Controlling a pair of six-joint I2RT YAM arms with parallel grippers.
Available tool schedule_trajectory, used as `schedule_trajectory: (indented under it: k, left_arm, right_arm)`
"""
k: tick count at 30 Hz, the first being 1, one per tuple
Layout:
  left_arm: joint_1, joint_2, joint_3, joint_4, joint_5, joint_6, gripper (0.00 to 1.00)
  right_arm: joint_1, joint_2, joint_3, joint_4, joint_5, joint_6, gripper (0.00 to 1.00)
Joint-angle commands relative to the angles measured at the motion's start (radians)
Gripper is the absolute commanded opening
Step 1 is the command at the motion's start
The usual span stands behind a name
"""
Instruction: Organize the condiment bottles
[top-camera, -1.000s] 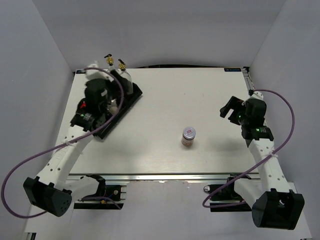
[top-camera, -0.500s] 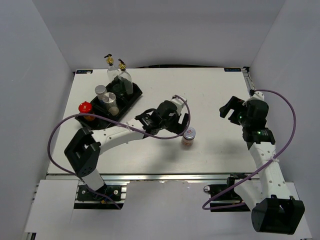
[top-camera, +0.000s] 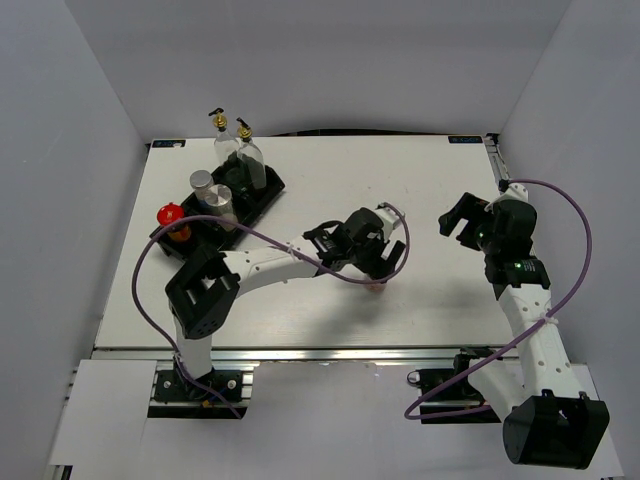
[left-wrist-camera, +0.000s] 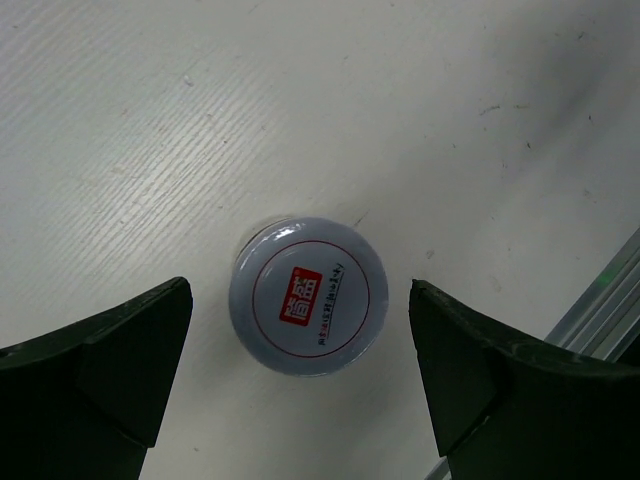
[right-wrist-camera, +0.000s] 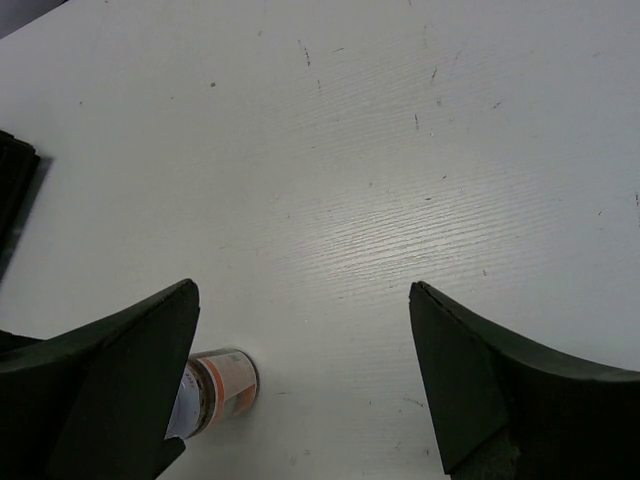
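Jaws spread wide both sides, the left pair flanking the silver-lidded jar (left-wrist-camera: 308, 295), red-labelled on top.

A black tray (top-camera: 266, 198) sits askew toward the ten o'clock corner of the scuffed white table (top-camera: 400, 180), with grey walls (top-camera: 320, 60) around it.
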Motion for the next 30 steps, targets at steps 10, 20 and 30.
schedule_trajectory:
  k: [10, 20, 30]
  left_arm:
    - [-0.035, 0.08, 0.116, -0.088, -0.07, 0.015, 0.84]
    - [-0.035, 0.022, 0.112, -0.124, -0.157, -0.018, 0.0]
    - [0.184, -0.329, -0.071, -0.265, -0.617, -0.289, 0.0]
  right_arm:
    - [-0.006, -0.014, -0.005, 0.022, 0.004, -0.001, 0.89]
    - [-0.006, -0.014, -0.006, 0.025, 0.004, -0.001, 0.89]
    - [-0.007, -0.011, -0.01, 0.031, 0.01, -0.001, 0.89]
